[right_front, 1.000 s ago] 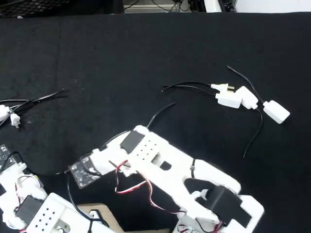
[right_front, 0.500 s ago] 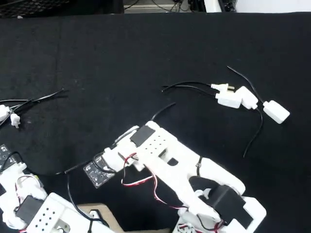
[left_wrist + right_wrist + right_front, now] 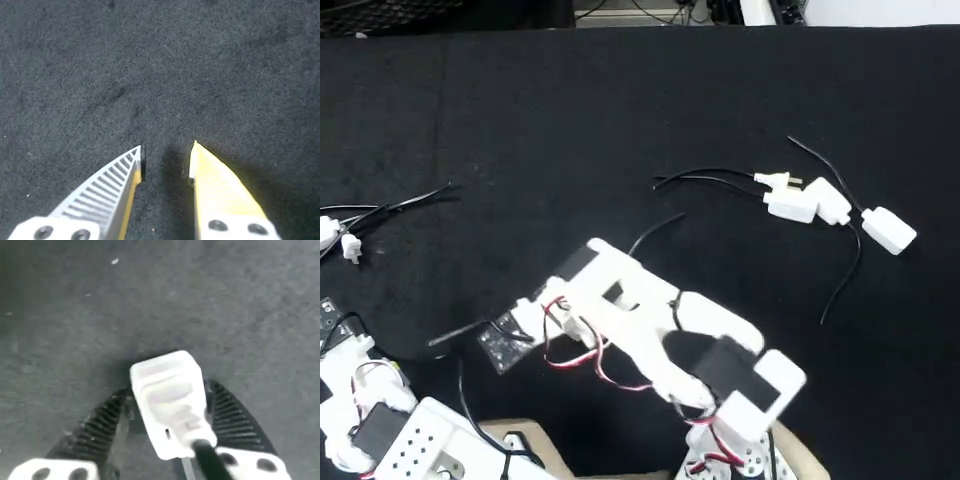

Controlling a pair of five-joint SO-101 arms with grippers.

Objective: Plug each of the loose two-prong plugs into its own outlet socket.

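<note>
Right arm (image 3: pixel 650 320) has swung and rolled since a second ago: its wrist end has dropped down to the table and the elbow has drawn in toward the base. Plugs and blocks on the cloth (image 3: pixel 520 120) have not shifted. Right gripper (image 3: pixel 167 389) is closing on a white connector (image 3: pixel 170 405), with a black cord (image 3: pixel 207 460) leaving it at the gripper end. No prongs can be seen, so plug or socket unclear. From above, a black cord end (image 3: pixel 655 228) trails out from under that arm. Left gripper (image 3: pixel 166 145) has its jaws apart, just over bare cloth. Right side of table: pronged plug (image 3: pixel 775 180) beside three wired white blocks (image 3: pixel 790 206). Left edge: small plug (image 3: pixel 351 246) among loose cords (image 3: pixel 405 203).
</note>
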